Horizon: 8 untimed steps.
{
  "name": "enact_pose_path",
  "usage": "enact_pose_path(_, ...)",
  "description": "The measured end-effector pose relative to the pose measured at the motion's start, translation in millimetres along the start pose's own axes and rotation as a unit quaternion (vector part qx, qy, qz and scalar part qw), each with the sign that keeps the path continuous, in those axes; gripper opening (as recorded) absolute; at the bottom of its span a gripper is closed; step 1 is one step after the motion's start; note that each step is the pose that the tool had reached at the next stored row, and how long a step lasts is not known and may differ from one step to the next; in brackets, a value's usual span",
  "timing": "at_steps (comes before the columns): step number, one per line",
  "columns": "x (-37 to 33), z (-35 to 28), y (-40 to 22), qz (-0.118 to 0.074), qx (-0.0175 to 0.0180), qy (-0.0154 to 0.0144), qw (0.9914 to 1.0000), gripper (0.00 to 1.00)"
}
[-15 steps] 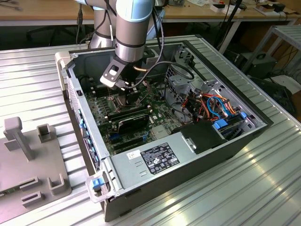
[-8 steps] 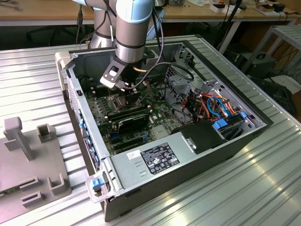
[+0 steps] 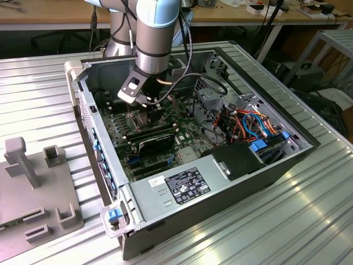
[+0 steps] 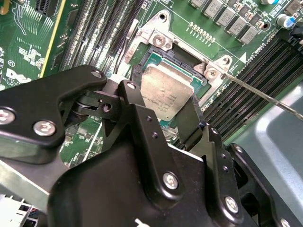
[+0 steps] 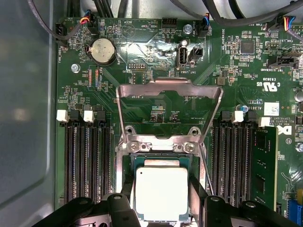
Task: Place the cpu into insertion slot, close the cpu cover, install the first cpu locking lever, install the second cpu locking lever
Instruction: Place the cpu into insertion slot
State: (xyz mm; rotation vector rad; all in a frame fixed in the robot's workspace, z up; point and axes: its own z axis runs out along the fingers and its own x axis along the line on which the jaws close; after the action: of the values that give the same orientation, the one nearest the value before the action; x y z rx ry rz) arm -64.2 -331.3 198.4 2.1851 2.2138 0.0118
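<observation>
Gripper: fingers pinch the chip's two opposite sides.
Chip: silvery top up, low over the socket; whether it is fully seated, can't tell.
Cover: stands open, clear of the chip.
Lever: unlatched, beside the socket.
Care: likely best to keep the chip level, edges square, no forcing.

Bright, even light from above. Glare streaks the ribbed table in the exterior view; the cpu shines pale in both wrist views; shadows are soft.
</observation>
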Motion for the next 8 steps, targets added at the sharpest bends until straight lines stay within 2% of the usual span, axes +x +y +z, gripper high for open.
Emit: enact_pose_path(8,-0.1,0.6,0.3,0.005,0.0001,-0.0001,0.99999,0.54)
